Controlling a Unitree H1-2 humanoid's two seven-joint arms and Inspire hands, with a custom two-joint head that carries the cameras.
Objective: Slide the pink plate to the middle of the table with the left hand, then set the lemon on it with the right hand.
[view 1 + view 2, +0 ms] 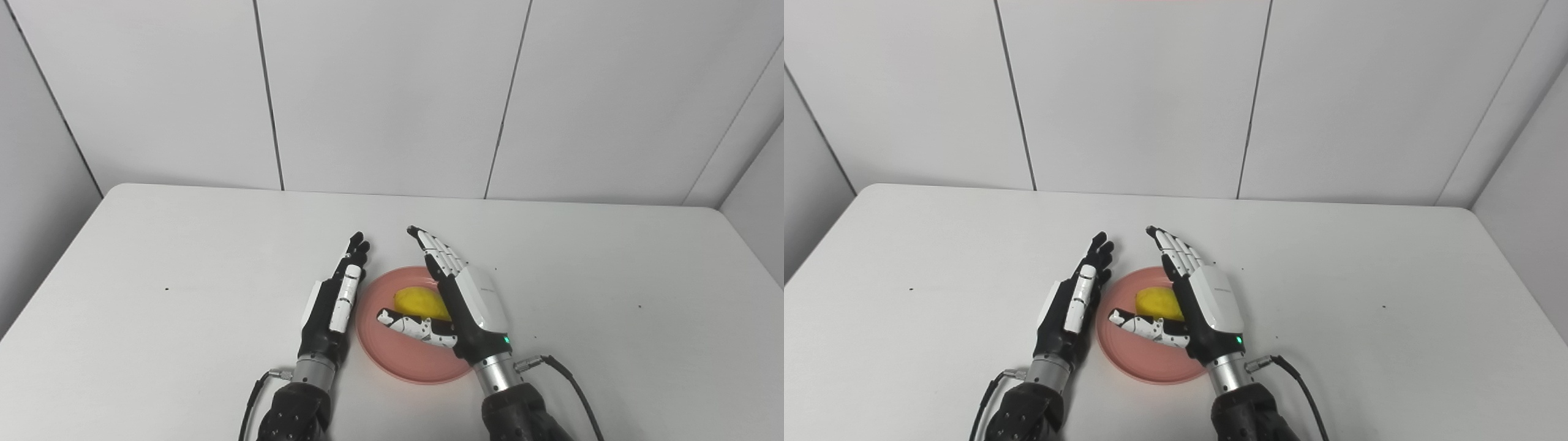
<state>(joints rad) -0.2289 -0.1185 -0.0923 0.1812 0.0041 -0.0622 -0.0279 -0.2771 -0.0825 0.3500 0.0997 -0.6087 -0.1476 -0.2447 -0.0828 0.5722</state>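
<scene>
Yellow oval lemon [419, 303] on round pink plate [398, 358]

A white table [184, 275] fills the lower part of both views, with a few tiny dark specks scattered across its top. Behind it stands a wall of pale panels [386, 92] split by thin dark seams.

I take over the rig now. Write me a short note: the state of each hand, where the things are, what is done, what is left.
Left hand: open, fingers straight, beside the left rim of the pink plate, holding nothing.
Right hand: open above the plate's right part, thumb stretched in front of the lemon, not gripping it.
Lemon lies on the plate; the plate sits near the middle of the table, toward the front edge.
Done: both steps, by appearance.
Left: probably only pulling both hands back.
</scene>
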